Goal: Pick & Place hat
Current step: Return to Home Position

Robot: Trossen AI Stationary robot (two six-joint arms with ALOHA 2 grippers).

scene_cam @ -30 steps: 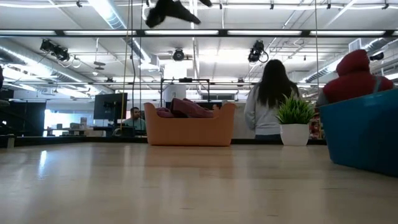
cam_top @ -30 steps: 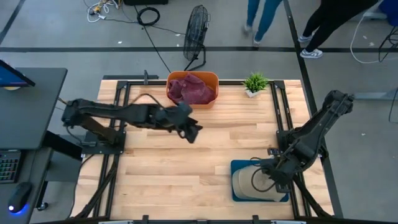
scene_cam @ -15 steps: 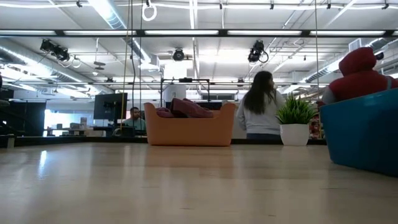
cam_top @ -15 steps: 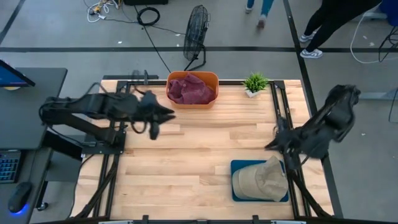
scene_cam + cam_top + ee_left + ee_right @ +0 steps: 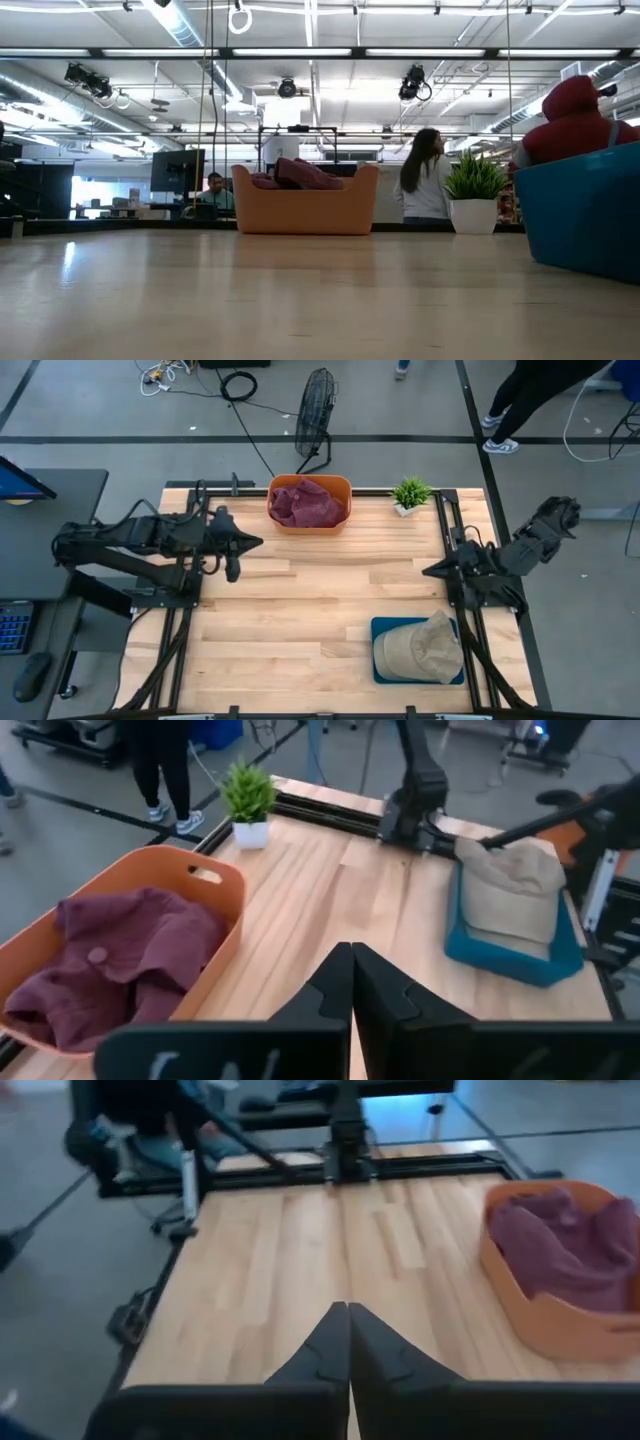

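We find the soft tan fabric cap (image 5: 420, 648) slumped inside the blue rectangular plastic bin (image 5: 388, 624) on the right arm's side of the table, so we judge nothing is left to carry. The right gripper (image 5: 428, 571) is nearer, just beyond the bin, fingers pressed together and empty. The left gripper (image 5: 256, 543), likewise closed on nothing, is well apart, near the orange oval tub (image 5: 308, 481) of crumpled maroon cloth (image 5: 308, 506).

Overhead straight down, low view level, sharing orange bin (image 5: 305, 212) (wrists too)
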